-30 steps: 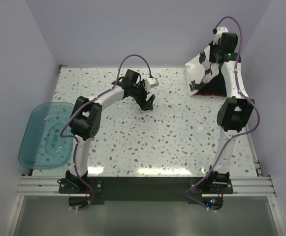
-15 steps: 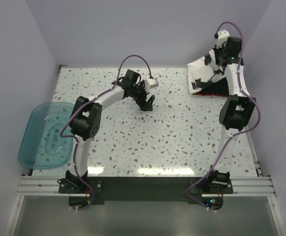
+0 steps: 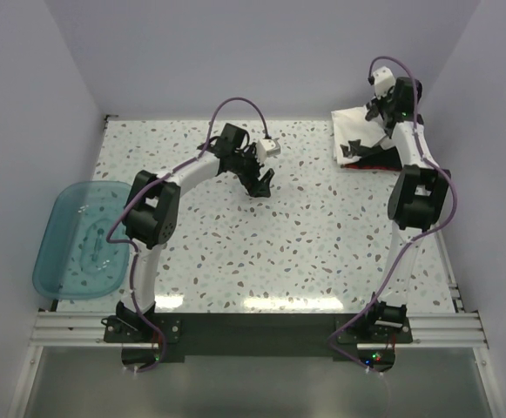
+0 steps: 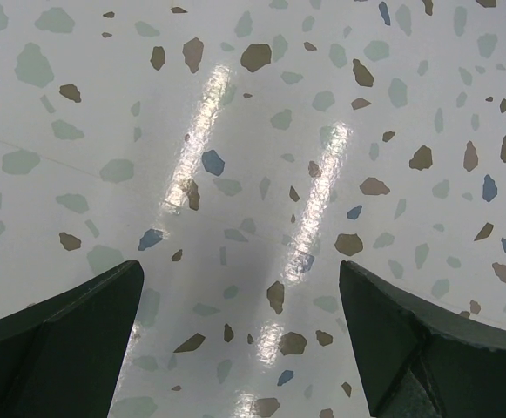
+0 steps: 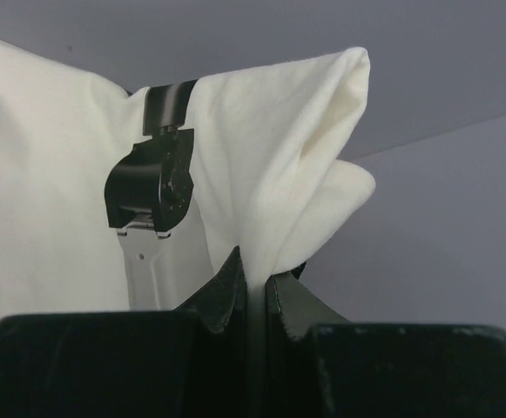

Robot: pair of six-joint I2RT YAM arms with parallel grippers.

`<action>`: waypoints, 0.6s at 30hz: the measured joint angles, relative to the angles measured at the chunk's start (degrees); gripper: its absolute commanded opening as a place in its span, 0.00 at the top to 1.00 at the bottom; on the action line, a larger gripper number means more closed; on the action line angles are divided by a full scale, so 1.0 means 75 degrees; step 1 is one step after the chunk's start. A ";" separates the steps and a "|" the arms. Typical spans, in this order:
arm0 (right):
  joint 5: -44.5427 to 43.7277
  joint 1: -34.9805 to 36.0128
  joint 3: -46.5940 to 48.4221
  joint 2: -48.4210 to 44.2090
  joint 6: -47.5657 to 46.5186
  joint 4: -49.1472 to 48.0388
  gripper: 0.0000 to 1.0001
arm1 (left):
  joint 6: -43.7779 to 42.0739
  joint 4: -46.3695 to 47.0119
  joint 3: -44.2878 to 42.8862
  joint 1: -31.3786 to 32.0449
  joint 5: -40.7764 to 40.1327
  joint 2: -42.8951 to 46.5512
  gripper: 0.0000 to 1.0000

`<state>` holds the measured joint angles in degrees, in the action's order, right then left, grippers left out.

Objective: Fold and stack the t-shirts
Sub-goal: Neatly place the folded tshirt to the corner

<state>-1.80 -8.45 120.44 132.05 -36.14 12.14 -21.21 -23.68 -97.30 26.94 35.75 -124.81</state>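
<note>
Fingers (image 5: 222,296) of the right gripper (image 5: 254,286) are pressed together on a fold of the white shirt (image 5: 61,200), pinching it tight. The cloth rises from the pinch to a rounded peak and spreads wide to the left, with the grey wall behind it. From above, this gripper is up at the far right corner of the table (image 3: 305,252), its arm stretched out toward the back wall. The shirt hangs from it in a bunched heap whose lower part rests on the tabletop. Dark patches show on the heap's left side; whether they are print or other cloth I cannot tell. Along the heap's near edge a thin strip of red cloth (image 3: 376,165) lies on the table under the white, with something dark beside it.

The left gripper (image 3: 262,185) hangs over the far middle of the table, well apart from the shirt. Its jaws are spread wide. Its wrist view shows only speckled tabletop and two streaks of glare between the two dark fingers (image 4: 70,344).

A blue tub (image 3: 78,235) sits at the table's left edge, partly over the side, near the left arm's elbow and well apart from both grippers.
</note>
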 measured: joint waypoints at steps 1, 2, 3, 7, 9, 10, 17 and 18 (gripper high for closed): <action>-0.0082 0.0006 -0.0085 0.0000 -0.0137 -0.0076 1.00 | 0.0003 0.0000 0.0000 0.0000 0.0009 0.0000 0.00; -0.0140 0.0012 -0.0149 0.0000 -0.0289 -0.0163 1.00 | 0.0000 0.0000 0.0000 0.0000 0.0012 0.0000 0.00; -0.0230 0.0026 -0.0224 0.0000 -0.0437 -0.0277 1.00 | 0.0000 0.0000 0.0000 0.0000 0.0012 0.0000 0.00; -0.0452 0.0064 -0.0516 0.0000 -0.0991 -0.0708 1.00 | 0.0003 -0.0003 0.0000 0.0000 0.0020 0.0000 0.00; -0.0527 0.0085 -0.0647 0.0003 -0.1256 -0.0921 0.91 | 0.0000 -0.0003 0.0000 0.0000 0.0032 0.0000 0.00; -0.0580 0.0090 -0.0685 0.0006 -0.1343 -0.0985 0.86 | 0.0003 -0.0006 0.0000 0.0000 0.0038 0.0000 0.00; -0.1122 0.0125 -0.0717 0.0146 -0.1961 -0.1722 0.24 | 0.0000 -0.0055 0.0000 0.0000 0.0061 0.0000 0.00; -0.1221 0.0125 -0.0717 0.0146 -0.1999 -0.1804 0.23 | 0.0003 -0.0055 0.0000 0.0000 0.0061 0.0000 0.00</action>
<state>-10.96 -7.51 115.07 133.14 -51.13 -1.39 -21.19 -24.10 -97.30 26.94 36.21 -124.81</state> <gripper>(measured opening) 0.739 0.997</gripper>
